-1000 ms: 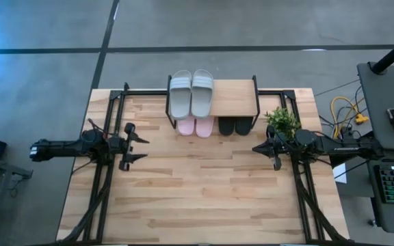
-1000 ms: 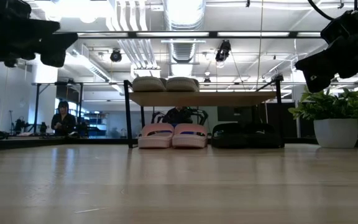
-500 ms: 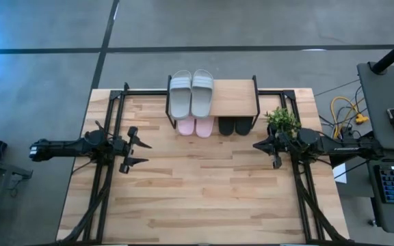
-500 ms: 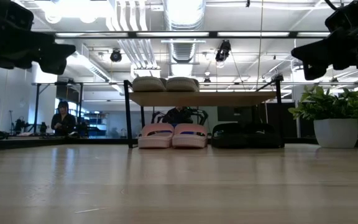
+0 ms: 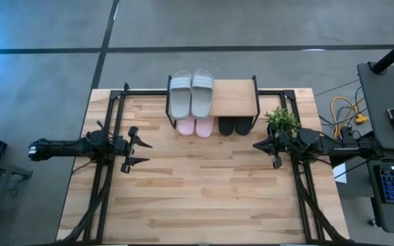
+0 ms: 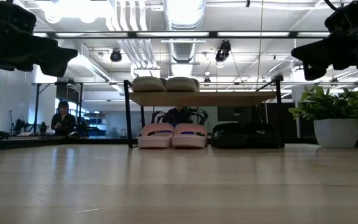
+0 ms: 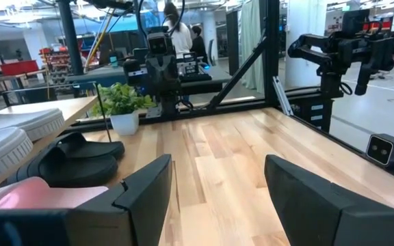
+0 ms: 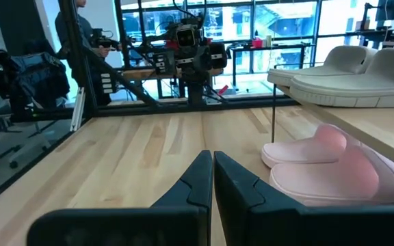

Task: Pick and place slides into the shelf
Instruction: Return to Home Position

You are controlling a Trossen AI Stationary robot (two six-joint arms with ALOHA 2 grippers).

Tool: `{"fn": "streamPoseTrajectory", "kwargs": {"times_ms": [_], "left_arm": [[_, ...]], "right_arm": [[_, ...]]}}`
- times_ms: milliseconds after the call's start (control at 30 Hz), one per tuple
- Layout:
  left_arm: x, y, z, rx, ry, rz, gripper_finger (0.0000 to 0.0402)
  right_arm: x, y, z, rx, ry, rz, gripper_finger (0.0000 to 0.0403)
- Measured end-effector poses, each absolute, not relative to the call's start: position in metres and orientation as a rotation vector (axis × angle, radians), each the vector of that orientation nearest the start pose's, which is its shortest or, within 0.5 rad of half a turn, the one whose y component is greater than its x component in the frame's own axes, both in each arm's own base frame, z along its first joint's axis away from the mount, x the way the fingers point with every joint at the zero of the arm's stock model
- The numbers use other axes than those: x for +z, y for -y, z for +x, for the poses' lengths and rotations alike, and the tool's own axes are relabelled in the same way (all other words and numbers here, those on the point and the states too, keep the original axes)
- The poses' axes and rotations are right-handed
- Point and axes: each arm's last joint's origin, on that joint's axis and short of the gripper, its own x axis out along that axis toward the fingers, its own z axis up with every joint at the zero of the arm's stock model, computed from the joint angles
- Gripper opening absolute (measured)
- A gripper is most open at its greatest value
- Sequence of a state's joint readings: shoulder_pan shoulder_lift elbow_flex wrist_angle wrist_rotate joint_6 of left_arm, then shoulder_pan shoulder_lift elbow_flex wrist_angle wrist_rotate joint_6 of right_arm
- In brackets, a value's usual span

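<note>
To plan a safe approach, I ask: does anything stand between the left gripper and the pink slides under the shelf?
Nothing visible does. Only bare tabletop lies between the open left gripper and the pink slides. A thin black leg of the shelf stands just beside that pair.

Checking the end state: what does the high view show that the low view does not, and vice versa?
Only the high view: the left gripper open and the right gripper shut, both apart from the shelf. Only the low view: the pink pair and black pair whole beneath it, plus a person in the room behind. Both: the grey pair on top and the potted plant.
</note>
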State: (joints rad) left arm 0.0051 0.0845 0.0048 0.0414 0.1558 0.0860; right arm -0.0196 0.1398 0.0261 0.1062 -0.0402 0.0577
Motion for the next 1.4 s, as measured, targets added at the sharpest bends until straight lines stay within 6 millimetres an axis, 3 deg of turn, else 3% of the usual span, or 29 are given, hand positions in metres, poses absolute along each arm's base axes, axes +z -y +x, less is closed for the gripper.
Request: {"fn": "streamPoseTrajectory", "kwargs": {"times_ms": [167,367,567,633,800,933,1400], "left_arm": [[0.162,0.004,0.102,-0.152,-0.031,0.084,0.0221],[0.162,0.004,0.102,-0.142,-0.010,0.389,0.0221],[0.163,0.003,0.102,-0.138,-0.004,0.395,0.0221],[0.166,0.003,0.102,-0.134,0.018,0.327,0.0221],[0.169,0.003,0.102,-0.135,0.020,-0.112,0.0221],[0.169,0.003,0.102,-0.137,0.004,-0.326,0.0221],[0.175,0.003,0.103,-0.125,0.073,-0.348,0.0221]], "right_arm": [[0.171,0.001,0.105,0.021,-0.008,0.058,0.0009],[0.171,0.001,0.106,0.021,-0.008,0.054,0.0009],[0.171,0.001,0.106,0.021,-0.008,0.053,0.0009],[0.171,0.001,0.106,0.021,-0.008,0.053,0.0009],[0.171,0.001,0.106,0.021,-0.009,0.052,0.0009],[0.171,0.001,0.106,0.021,-0.009,0.052,0.0009],[0.171,0.001,0.106,0.021,-0.009,0.052,0.0009]]}}
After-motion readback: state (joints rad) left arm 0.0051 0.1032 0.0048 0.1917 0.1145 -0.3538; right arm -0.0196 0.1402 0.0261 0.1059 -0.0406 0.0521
